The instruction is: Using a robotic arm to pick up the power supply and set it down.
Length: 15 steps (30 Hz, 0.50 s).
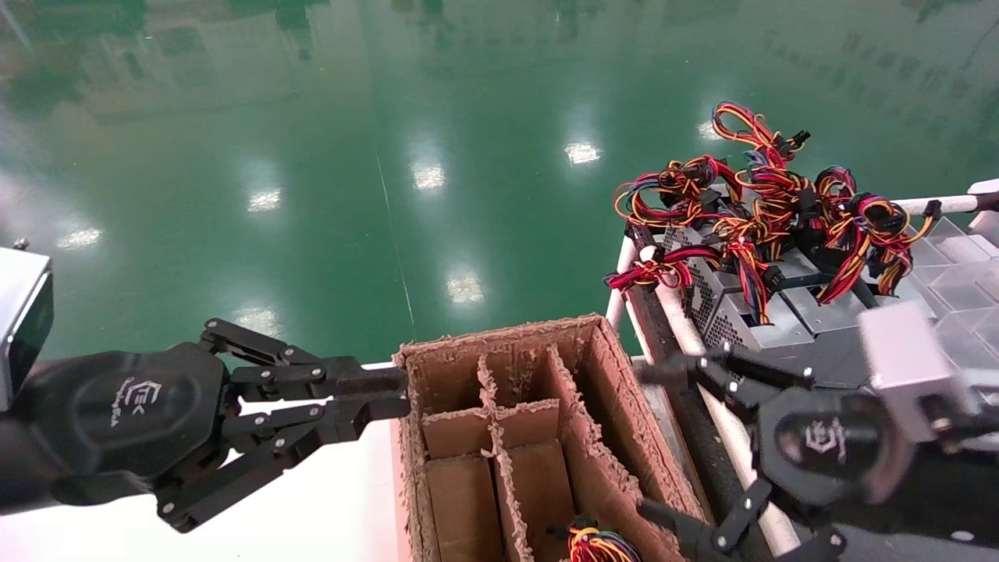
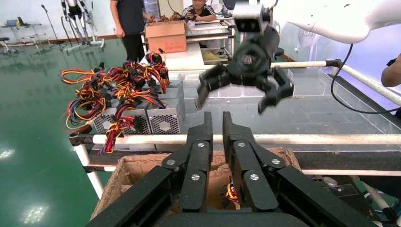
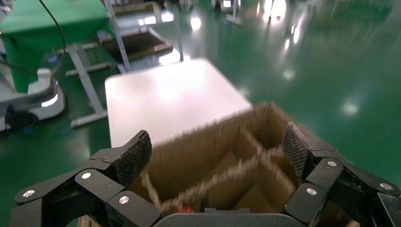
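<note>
Only the power supply's looped red, yellow and blue wires show, low in a near compartment of the brown divided carton; its grey box is hidden. In the left wrist view those wires lie deep in the carton. My right gripper hangs open and empty over the carton's right wall, and its wrist view looks down between spread fingers into the compartments. My left gripper is shut on nothing, with its tips at the carton's left wall. Its fingers lie nearly together.
Several alike grey boxes with red-orange wire bundles crowd the right-hand table behind a white rail. A white table lies under the left arm. Green floor lies beyond. People stand far behind a cardboard box.
</note>
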{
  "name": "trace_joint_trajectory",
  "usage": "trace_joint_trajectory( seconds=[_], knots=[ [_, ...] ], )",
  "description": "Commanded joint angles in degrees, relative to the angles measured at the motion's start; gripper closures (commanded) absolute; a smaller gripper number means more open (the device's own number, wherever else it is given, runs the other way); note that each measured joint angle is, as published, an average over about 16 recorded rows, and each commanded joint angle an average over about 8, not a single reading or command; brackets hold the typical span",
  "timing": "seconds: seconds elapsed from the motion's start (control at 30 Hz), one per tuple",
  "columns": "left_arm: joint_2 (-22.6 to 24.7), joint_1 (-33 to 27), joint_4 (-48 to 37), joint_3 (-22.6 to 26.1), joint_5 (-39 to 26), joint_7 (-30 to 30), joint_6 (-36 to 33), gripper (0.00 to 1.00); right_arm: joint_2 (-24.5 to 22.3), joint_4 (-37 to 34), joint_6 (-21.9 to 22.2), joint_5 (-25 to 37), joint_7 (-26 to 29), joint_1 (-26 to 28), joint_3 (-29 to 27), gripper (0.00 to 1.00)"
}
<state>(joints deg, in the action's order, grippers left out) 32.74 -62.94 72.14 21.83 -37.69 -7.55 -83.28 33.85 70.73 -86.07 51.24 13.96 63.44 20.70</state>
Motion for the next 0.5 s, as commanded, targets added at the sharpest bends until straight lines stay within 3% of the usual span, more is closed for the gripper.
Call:
trace_joint_trajectory(
  seconds=[0.03,0.33,0.37,0.5],
  knots=[
    [0.00,0.00,0.00,0.00,0.00,0.00,0.00,1.00,-0.39,-0.13,-0.27,1.98,0.97,0.40,1.07,0.00],
    [0.00,0.00,0.00,0.00,0.00,0.00,0.00,1.00,1.49,-0.66,-2.31,10.86,4.91,3.84,6.55,0.00],
    [0.00,0.00,0.00,0.00,0.00,0.00,0.00,1.00,1.80,-0.88,-2.63,11.41,5.14,4.22,7.06,0.05],
    [0.00,0.00,0.00,0.01,0.00,0.00,0.00,1.00,3.13,-2.08,-3.55,13.21,5.56,5.44,9.20,0.55]
  ],
)
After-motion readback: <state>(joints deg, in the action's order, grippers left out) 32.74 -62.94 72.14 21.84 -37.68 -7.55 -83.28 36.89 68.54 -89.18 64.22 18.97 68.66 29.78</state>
